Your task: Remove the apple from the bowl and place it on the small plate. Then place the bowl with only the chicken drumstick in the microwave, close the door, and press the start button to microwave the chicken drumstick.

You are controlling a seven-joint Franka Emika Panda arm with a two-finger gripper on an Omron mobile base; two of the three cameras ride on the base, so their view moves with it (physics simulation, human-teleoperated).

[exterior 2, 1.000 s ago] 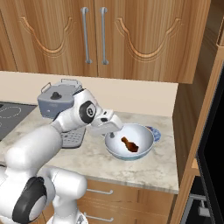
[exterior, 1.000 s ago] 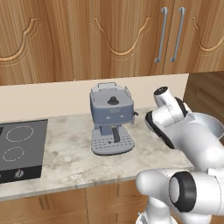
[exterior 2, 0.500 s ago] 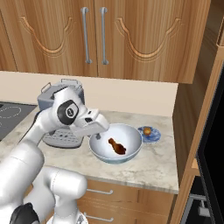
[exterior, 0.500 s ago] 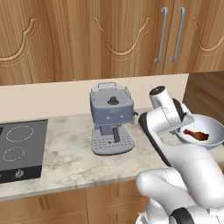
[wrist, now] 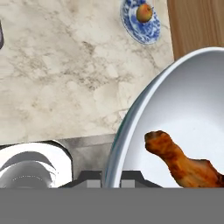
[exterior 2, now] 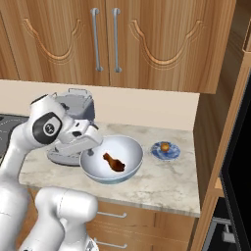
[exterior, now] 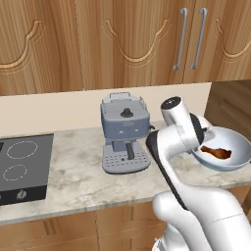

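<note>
My gripper [exterior 2: 91,146] is shut on the left rim of the white bowl [exterior 2: 130,147] and holds it just above the counter. In the bowl lies the chicken drumstick [exterior 2: 113,162] alone. The left base view has the bowl [exterior: 235,165] and drumstick [exterior: 216,152] at the far right, beyond the gripper [exterior: 201,141]. The hand view looks along the bowl's rim [wrist: 131,119] at the drumstick [wrist: 181,162], with the gripper [wrist: 111,180] at the bottom. The apple [exterior 2: 166,146] sits on the small plate [exterior 2: 172,154], right of the bowl; both apple [wrist: 144,12] and plate [wrist: 148,30] lie far off in the hand view.
A grey coffee machine [exterior: 125,132] stands on the marble counter [exterior 2: 166,184] just left of the bowl. A black cooktop [exterior: 22,166] lies at the far left. A tall wooden cabinet with a dark appliance front [exterior 2: 238,162] closes the right side; I cannot tell whether that is the microwave.
The arm has drawn the bowl with the drumstick away from the small plate, towards the coffee machine and the robot. The plate and apple have stayed put.
</note>
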